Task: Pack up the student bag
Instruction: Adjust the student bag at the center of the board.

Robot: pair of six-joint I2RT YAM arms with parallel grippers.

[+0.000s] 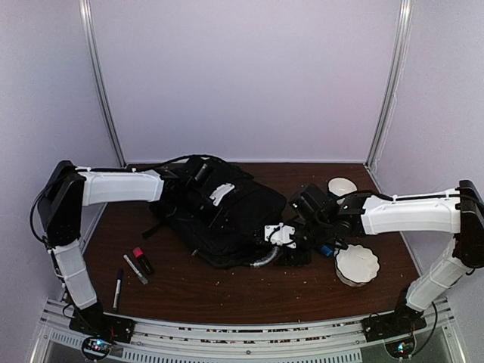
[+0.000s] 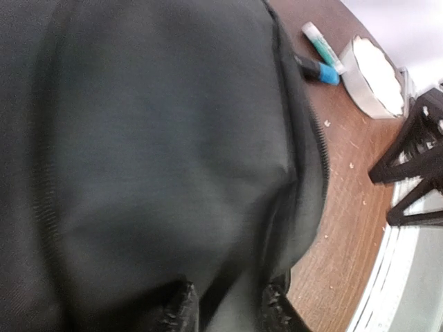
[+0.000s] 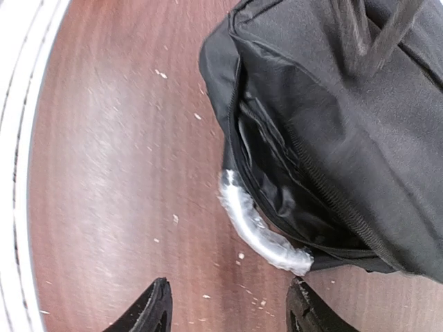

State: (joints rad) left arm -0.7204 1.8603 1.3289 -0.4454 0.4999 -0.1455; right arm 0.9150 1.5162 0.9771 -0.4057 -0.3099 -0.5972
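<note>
While right jaws gape over open surface [image 3: 104, 173] beside the near edge of the student bag [image 1: 227, 219], I cannot tell left jaws' grip.

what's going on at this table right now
Two robot arms are working on the student bag, which lies on the table. The left gripper is pressed against its black fabric; whether it grips is unclear. The right gripper hangs open over the wood beside the bag's silver handle. Several markers lie outside, not packed.

The student bag [image 1: 227, 215], a large black fabric backpack, lies flat mid-surface [image 1: 227, 291], its silver-grey handle [image 1: 265, 261] at the near edge.
</note>
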